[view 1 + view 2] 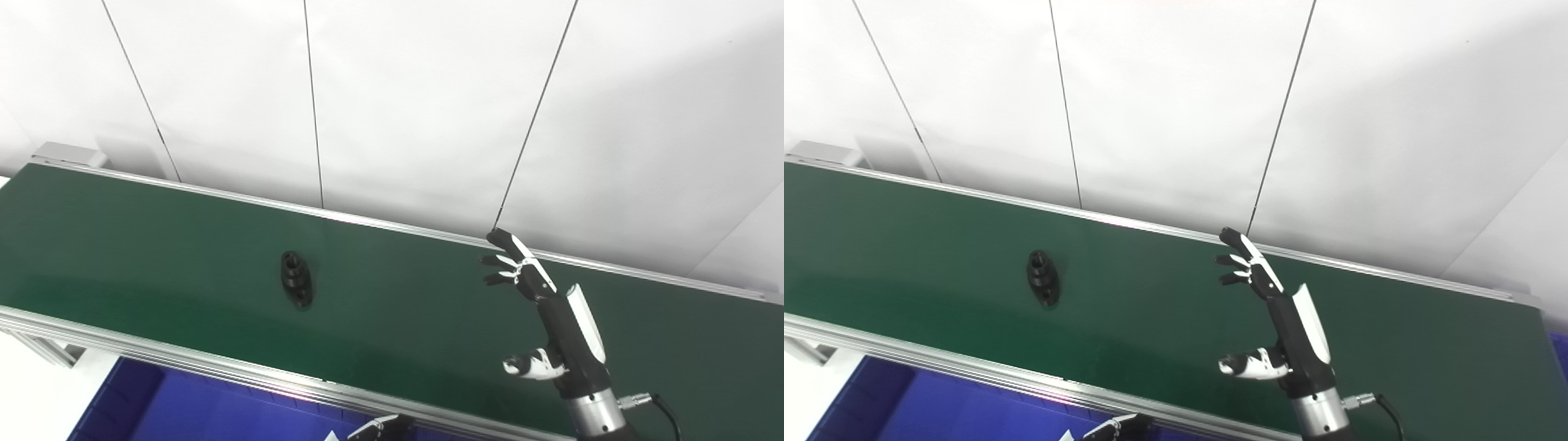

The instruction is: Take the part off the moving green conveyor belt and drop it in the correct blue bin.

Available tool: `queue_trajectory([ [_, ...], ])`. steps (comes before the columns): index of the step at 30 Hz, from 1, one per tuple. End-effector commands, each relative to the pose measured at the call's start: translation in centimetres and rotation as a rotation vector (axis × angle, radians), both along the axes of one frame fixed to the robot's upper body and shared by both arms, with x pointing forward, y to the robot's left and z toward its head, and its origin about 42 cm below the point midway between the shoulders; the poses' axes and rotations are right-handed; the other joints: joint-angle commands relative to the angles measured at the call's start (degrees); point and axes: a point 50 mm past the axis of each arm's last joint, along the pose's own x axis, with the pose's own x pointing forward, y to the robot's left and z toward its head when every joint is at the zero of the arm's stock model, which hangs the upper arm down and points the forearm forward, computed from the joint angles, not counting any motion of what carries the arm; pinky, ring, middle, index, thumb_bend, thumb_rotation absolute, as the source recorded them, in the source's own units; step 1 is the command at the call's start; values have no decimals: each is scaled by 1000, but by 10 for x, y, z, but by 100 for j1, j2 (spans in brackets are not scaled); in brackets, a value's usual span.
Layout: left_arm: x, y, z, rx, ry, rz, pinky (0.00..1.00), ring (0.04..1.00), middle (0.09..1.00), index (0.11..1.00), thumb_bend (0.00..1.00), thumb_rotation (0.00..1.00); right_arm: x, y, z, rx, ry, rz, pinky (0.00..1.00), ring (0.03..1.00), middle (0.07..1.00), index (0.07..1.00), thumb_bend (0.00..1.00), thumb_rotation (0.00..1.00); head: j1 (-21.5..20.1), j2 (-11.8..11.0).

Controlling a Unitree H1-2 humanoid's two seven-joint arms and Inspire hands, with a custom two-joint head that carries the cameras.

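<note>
I see the green belt point(153, 245) running aslant between silver rails point(184, 361). One black part point(296, 279) lies on it, left of the middle and about midway between the rails; around it the belt is bare.

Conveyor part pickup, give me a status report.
Right hand open, raised over belt. Left hand barely in view. Black part lies on belt, untouched. Nothing between.

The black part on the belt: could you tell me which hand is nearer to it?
Hard to call. The left hand sits low at the frame's bottom edge, below the black part; the right hand is open over the belt, well to its right.
</note>
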Motion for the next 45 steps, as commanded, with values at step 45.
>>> queue_trajectory([
  [45,6,-39,12,-71,-65,-57,745,837,847,843,1000,964,59,115,15,-640,-45,-154,489,668,776,865,956,838,129,88],
])
